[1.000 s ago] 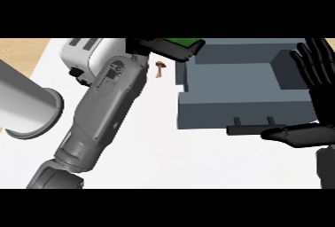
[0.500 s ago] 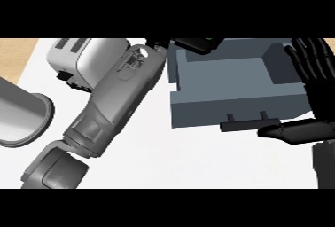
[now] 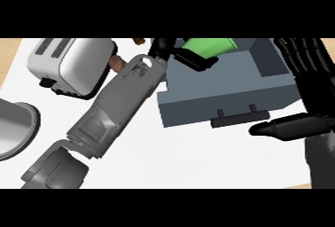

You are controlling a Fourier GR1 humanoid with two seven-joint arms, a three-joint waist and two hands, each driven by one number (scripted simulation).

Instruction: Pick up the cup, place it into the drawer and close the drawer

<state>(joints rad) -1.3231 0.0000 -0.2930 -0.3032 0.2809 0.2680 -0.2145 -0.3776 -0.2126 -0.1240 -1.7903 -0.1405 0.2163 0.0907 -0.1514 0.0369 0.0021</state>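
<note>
Overhead, left hand (image 3: 186, 55) grips one cup (image 3: 208, 45) above one drawer (image 3: 226, 95); right hand (image 3: 306, 66) spread.

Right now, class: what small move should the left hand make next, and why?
Probably lower and release. The left hand is curled round the green cup at the open drawer's far edge, and the right hand rests open beside it.

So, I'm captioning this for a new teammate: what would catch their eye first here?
The bright green cup, held by the left hand over the back of the open grey drawer, near the top. Next, the right hand, fingers straight, at the drawer's right side. A silver toaster sits top left.
</note>
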